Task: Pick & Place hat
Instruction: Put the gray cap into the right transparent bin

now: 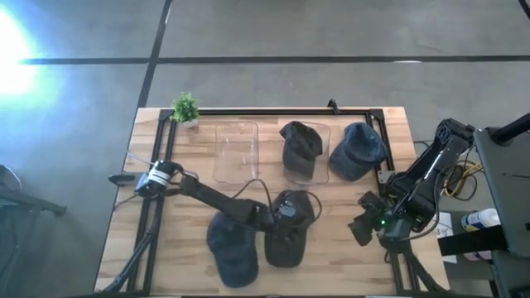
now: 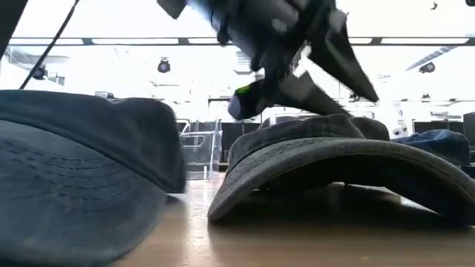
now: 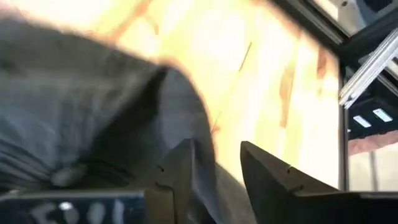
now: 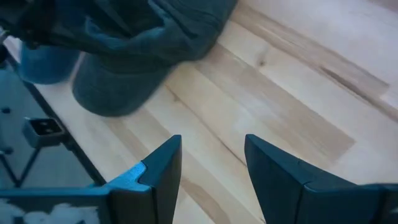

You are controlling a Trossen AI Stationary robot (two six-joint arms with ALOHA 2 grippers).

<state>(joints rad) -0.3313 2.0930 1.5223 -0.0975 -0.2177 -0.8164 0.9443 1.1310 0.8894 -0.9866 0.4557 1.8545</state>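
A dark grey cap (image 1: 286, 240) lies near the table's near edge, its brim (image 2: 349, 159) arching up off the wood. My left gripper (image 1: 290, 211) has come down on the cap's crown (image 3: 93, 112), fingers open (image 3: 217, 180), with no cloth in the gap. A blue-grey cap (image 1: 230, 248) lies just to the left, large in the low view (image 2: 74, 170). My right gripper (image 1: 362, 225) moves part open (image 4: 211, 168) over bare wood near the right edge, touching nothing. My left gripper comes at the dark cap's crown from above, slanting toward the table's right. A ridge of crown cloth (image 3: 205, 193) stands below its open fingers. I cannot tell whether the fingers touch the cloth. The cap rests on the table.
Another dark cap (image 1: 300, 147) and a blue cap (image 1: 358, 151) lie toward the far right. A clear container (image 1: 236, 151) stands left of them. A small green plant (image 1: 185, 108) sits at the far left corner. A black frame rail (image 1: 273, 112) runs along the far edge.
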